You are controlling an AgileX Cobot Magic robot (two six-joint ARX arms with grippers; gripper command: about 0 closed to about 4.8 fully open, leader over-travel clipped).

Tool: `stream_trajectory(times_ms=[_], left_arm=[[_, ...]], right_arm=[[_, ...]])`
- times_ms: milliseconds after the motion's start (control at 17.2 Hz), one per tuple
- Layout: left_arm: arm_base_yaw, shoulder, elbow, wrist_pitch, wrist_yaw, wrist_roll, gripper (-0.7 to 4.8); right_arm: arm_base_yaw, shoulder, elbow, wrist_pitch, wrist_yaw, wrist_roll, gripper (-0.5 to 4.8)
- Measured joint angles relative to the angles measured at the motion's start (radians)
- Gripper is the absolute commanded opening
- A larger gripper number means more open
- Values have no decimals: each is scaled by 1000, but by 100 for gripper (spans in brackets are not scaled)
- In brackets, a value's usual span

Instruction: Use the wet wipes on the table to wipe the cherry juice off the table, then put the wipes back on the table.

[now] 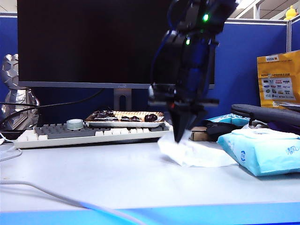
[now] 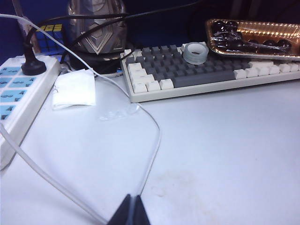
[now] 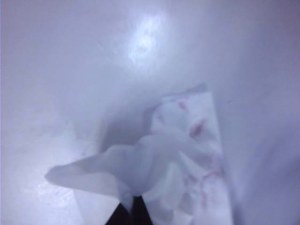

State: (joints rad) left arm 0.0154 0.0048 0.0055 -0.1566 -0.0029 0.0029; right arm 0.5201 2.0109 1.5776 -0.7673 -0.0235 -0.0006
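The right gripper (image 1: 180, 137) points down at the table (image 1: 117, 178), jaws pinched on the wipe (image 1: 192, 151), so the sheet can drag over the juice. The wipe (image 3: 187, 154) shows red stains. The left gripper (image 2: 132, 213) is closed, holding nothing, parked near the keyboard (image 2: 206, 70). The printing on the blue pack (image 1: 262, 152) is too small to read.

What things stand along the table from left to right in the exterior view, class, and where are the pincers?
Keyboard → right pincer shut on the wet wipes → blue wipes pack. Left pincer is shut, above the table.
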Motion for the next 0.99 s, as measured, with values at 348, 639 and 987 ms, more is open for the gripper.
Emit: stream_trajectory(times_ms=[348,639,987], left_arm=[[-96,0,0,-1,-10,0,-3],[-96,0,0,-1,-11,0,-3],[-96,0,0,-1,-11,0,-3]], right_arm=[[37,88,10,-27,-87,-18,-5],[114,103,21,-16,-26,-69,-5],[-13,123,23,59,261,-23,-5]])
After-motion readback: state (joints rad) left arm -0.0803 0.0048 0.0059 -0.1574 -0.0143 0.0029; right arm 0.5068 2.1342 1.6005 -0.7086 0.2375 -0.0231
